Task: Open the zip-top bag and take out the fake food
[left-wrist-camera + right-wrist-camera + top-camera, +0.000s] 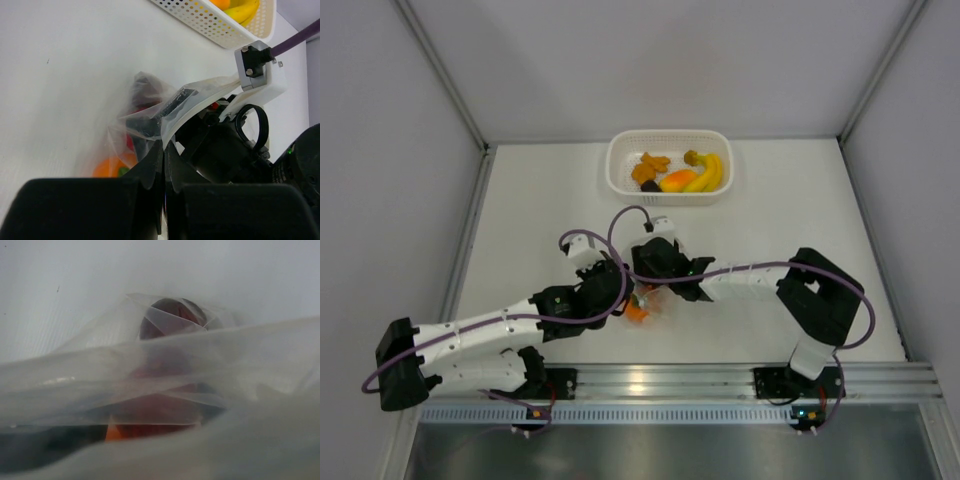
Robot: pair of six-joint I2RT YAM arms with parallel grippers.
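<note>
The clear zip-top bag [647, 303] lies on the table between the two arms, with a round orange [636, 311] showing inside. My left gripper [165, 146] is shut on the bag's [145, 107] edge. In its view the orange [107, 167] and a dark red fruit [147, 92] lie inside the bag. My right gripper [653, 283] is at the bag's mouth, with its fingers hidden by plastic. The right wrist view is filled with bag film [75, 375], and the red fruit [170, 320] shows through it.
A white perforated basket [617, 150] stands at the back of the table and holds a yellow banana [710, 175], an orange piece and several orange bits. Its corner shows in the left wrist view [220, 37]. The right arm's body [225, 155] sits close beside my left fingers.
</note>
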